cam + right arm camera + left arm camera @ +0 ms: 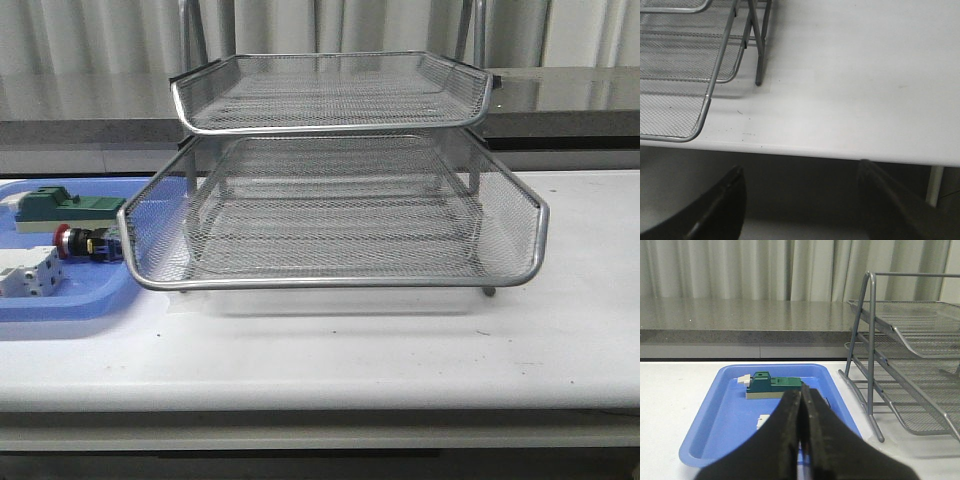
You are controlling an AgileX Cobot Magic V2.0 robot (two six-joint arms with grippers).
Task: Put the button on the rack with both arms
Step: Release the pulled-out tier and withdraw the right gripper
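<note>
Pre-grasp stage: the button has not been picked up and both arms stand off from the work.

At far left, the button (77, 242) lies on its side in the blue tray (60, 300), between the green block (68, 208) and the white block (28, 272), just beside the rack (335, 255) rim. The left claw (801, 405) hangs over the tray's near end with its fingers pressed together and nothing between them; it must spread before descending on the button. The rack stands mid-desk (400, 350), tiers empty. The right claw (800, 200) is spread wide, empty, off the desk edge.
</note>
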